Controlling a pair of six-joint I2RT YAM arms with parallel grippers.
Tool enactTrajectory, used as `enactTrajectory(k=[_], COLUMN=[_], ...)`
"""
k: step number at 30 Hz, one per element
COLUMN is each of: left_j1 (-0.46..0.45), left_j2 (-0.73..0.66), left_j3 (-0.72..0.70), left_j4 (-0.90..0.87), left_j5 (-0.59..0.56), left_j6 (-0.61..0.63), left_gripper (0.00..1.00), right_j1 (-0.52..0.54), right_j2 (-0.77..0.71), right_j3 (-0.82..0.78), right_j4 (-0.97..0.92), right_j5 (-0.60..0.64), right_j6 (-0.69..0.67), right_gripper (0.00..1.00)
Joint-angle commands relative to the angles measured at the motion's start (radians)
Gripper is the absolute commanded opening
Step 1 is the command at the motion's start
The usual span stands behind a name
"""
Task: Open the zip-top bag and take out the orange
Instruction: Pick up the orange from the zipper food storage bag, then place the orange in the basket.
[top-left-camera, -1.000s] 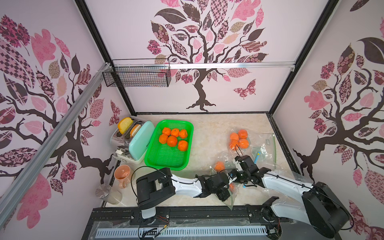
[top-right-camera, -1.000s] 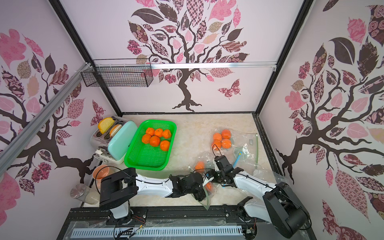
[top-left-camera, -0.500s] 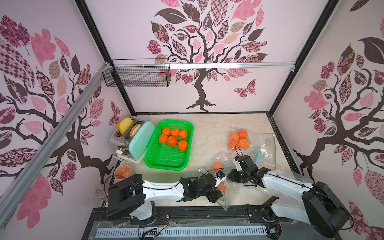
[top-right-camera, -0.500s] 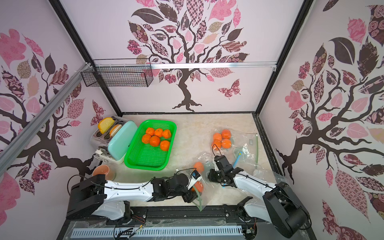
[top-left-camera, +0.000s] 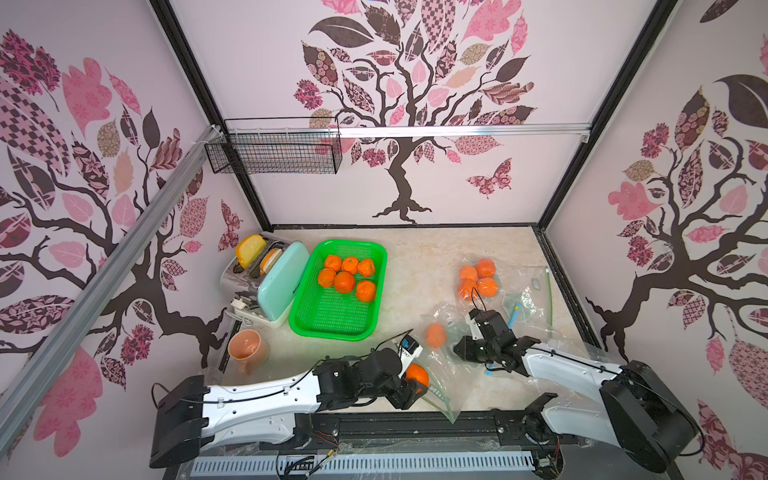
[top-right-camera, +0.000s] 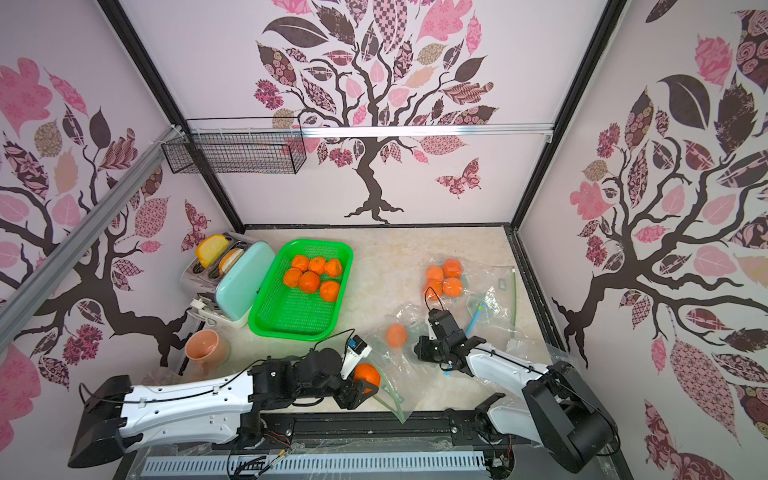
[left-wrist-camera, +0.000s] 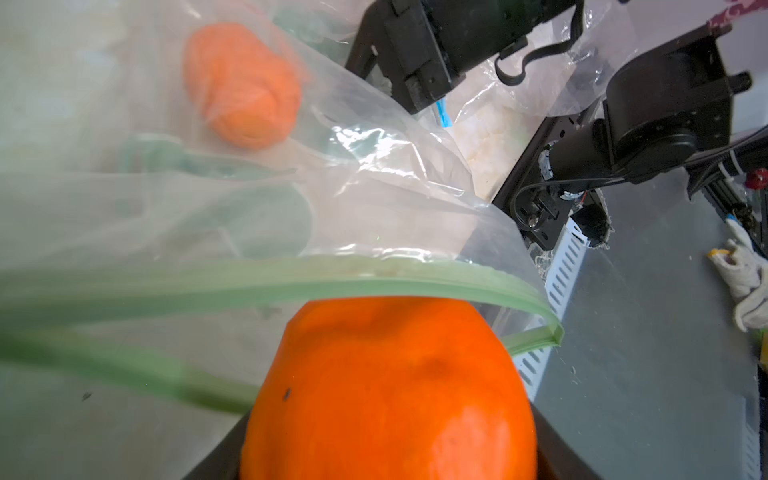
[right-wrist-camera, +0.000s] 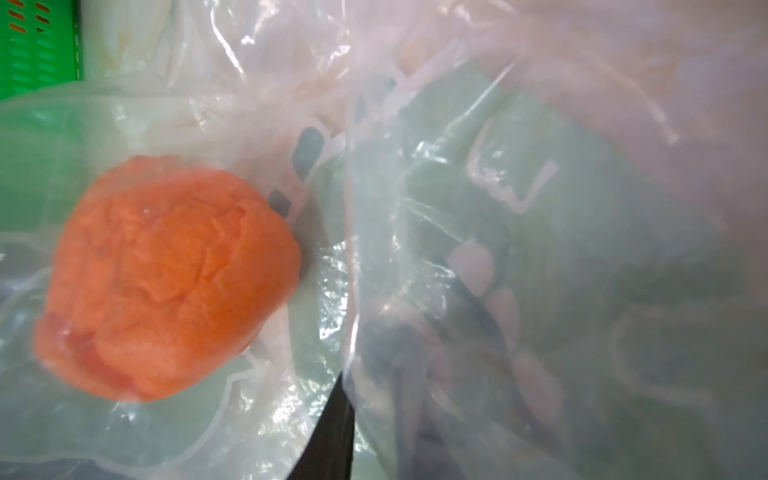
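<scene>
Marbled bench (top-left-camera: 415, 266), front edge: left fingers (top-left-camera: 407, 397) stand wide, clamped on orange (top-left-camera: 417, 374) at the mouth of zip-top bag (top-left-camera: 440, 386), right fingers (top-left-camera: 462, 348) nearly closed, apparently pinching its film; withdrawal step, judged nearly done; next: pull clear of zip strip.

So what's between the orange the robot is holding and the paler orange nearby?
The green zip strip and clear plastic of the zip-top bag lie between the held orange and the paler orange; the left wrist view shows it.
</scene>
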Motion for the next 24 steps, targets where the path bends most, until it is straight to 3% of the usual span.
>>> enactTrajectory(k=[1, 4, 9, 19, 24], left_j1=[0.011, 0.056, 0.285, 0.75, 0.828], left_j2=[-0.125, -0.219, -0.245, -0.044, 0.093], left_j3=[0.016, 0.044, 0.099, 0.146, 0.156], left_j4=[-0.154, -0.214, -0.209, -0.097, -0.037], left_j5=[-0.128, -0.261, -0.274, -0.136, -0.245], left_j6=[-0.052, -0.047, 0.017, 0.068, 0.088], left_gripper=[0.53, 0.51, 0.49, 0.49, 0.49], right_j1=[0.001, 0.001, 0.001, 0.001, 0.001], right_j2=[0.011, -0.003, -0.041, -0.046, -0.053], right_j3=[-0.03, -0.035, -0.05, -0.053, -0.06], right_j4=[-0.016, -0.008, -0.005, 0.002, 0.003], right_j5=[0.052, 0.057, 0.066, 0.063, 0.055], right_j6=[0.013, 0.014, 0.019, 0.019, 0.02], right_gripper=[0.22, 0.22, 0.22, 0.22, 0.22])
